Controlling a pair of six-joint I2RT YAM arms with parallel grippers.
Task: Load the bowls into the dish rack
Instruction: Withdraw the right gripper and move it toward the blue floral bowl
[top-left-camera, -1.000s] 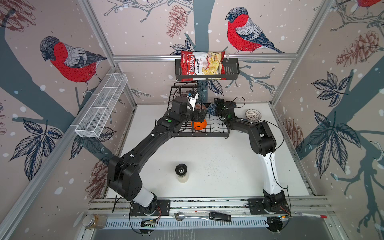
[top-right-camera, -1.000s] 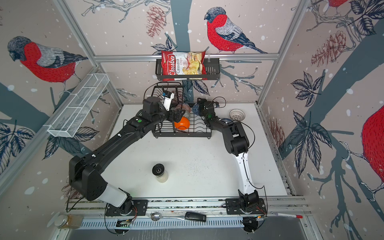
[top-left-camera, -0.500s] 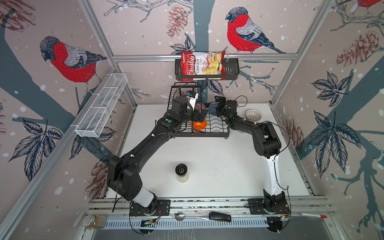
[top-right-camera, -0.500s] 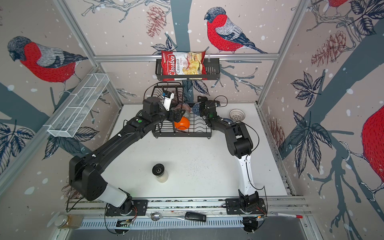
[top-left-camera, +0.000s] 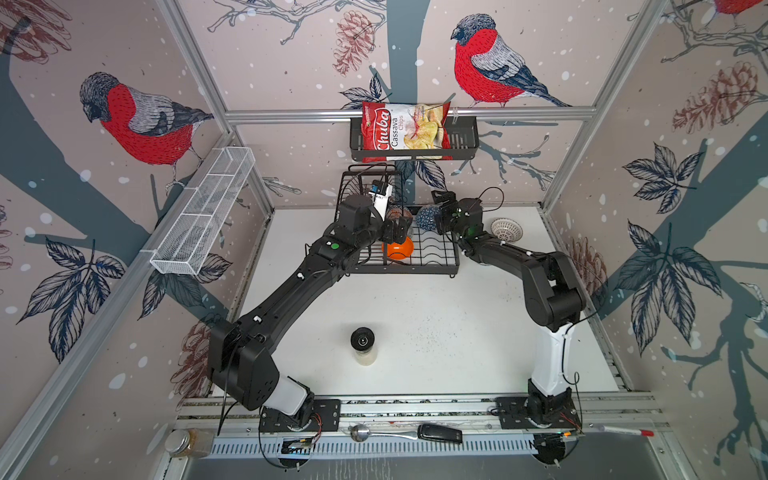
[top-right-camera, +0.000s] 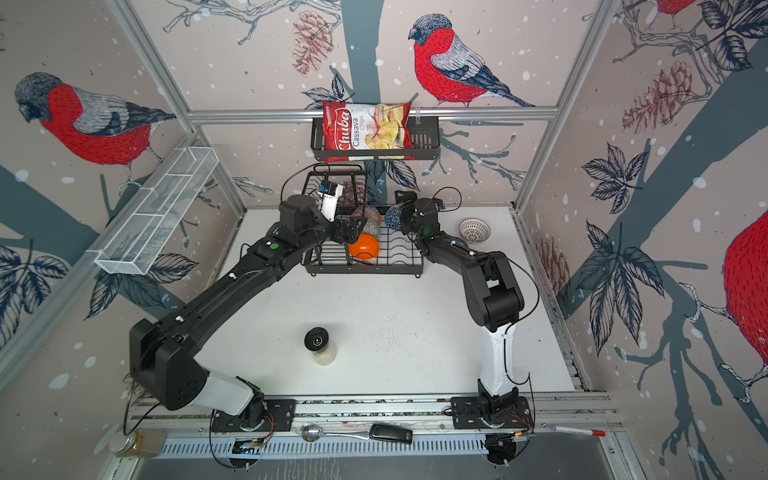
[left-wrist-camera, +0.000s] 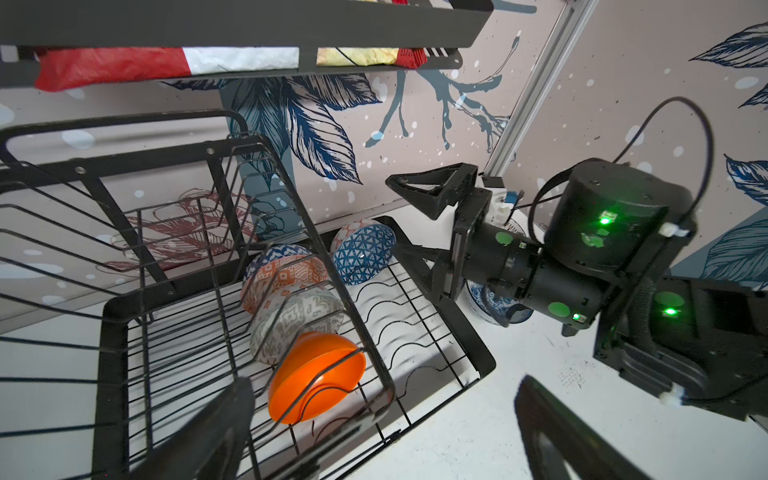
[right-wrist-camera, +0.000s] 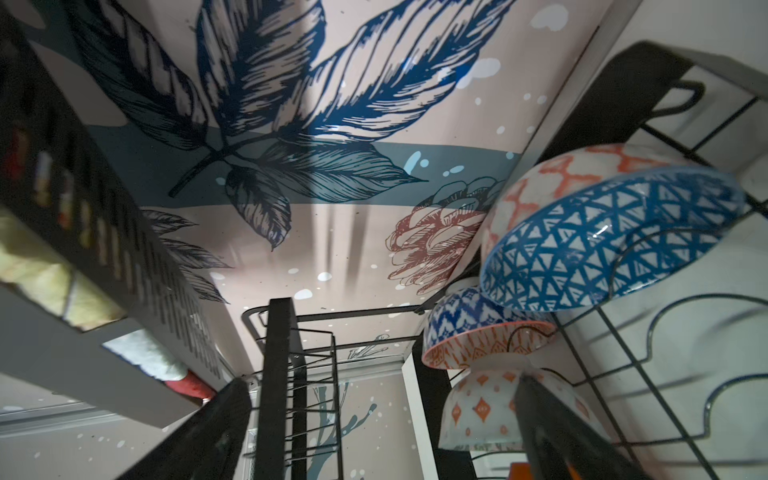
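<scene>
1. Dish rack is set at 12 o'clock on the table.
2. Four bowls are stood on edge in its lower tray: orange bowl, grey-green bowl, orange-white bowl, blue triangle bowl.
3. Lattice bowl is seen on the table at 3 o'clock of the dish rack.
4. Left gripper is spread wide and empty, above the orange bowl.
5. Right gripper is spread wide and empty, just beside the blue triangle bowl.

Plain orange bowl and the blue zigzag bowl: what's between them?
The grey-green patterned bowl, in the dish rack; the left wrist view shows it.
</scene>
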